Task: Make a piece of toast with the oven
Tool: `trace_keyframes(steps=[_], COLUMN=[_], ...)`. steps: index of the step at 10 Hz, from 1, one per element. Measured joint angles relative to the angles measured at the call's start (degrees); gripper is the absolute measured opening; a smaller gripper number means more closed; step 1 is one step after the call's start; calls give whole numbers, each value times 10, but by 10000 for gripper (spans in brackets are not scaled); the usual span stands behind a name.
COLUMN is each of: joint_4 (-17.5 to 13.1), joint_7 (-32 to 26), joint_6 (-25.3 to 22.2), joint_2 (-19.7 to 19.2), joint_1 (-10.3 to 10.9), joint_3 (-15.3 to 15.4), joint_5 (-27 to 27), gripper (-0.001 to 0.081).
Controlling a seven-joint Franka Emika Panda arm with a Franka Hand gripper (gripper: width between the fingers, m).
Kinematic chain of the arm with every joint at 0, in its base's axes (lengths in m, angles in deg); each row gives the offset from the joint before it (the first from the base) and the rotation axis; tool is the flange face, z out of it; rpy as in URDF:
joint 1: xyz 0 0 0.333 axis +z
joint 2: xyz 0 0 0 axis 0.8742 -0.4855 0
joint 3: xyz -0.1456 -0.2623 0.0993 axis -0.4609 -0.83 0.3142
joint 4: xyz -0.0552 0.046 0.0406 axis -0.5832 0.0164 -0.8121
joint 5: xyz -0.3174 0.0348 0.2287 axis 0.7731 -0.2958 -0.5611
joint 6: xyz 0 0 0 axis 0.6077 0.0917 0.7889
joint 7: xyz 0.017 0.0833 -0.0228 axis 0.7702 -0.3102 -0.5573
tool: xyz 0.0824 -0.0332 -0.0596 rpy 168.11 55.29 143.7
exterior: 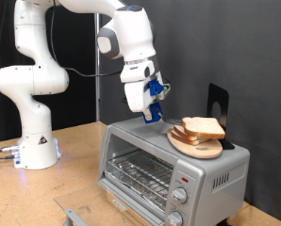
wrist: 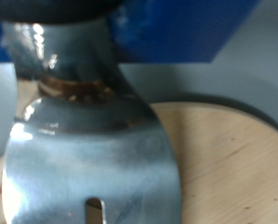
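Gripper (exterior: pixel 152 115) over oven (exterior: pixel 173 169) top, beside toast (exterior: pixel 204 128)
Toast on board (exterior: pixel 197 143) atop oven, just to ext. view's right of fingers; wrist cam shows a metal tool (wrist: pixel 92 140), fingers closed on it

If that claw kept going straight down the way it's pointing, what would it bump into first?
Most likely the flat top of the small silver toaster oven, just beside the round light wooden board carrying the tan bread slices. The claw hangs just above it; depth is uncertain, so it might clip the board's edge.
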Motion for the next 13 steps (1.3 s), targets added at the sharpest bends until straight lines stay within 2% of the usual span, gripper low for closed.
trace_keyframes(steps=[5,13], joint_4=[-13,-43], joint_7=[40,72], joint_6=[1,8], joint_2=[-18,-57], joint_1=[-4,-10], joint_3=[0,0], joint_5=[31,68], gripper=[393,393])
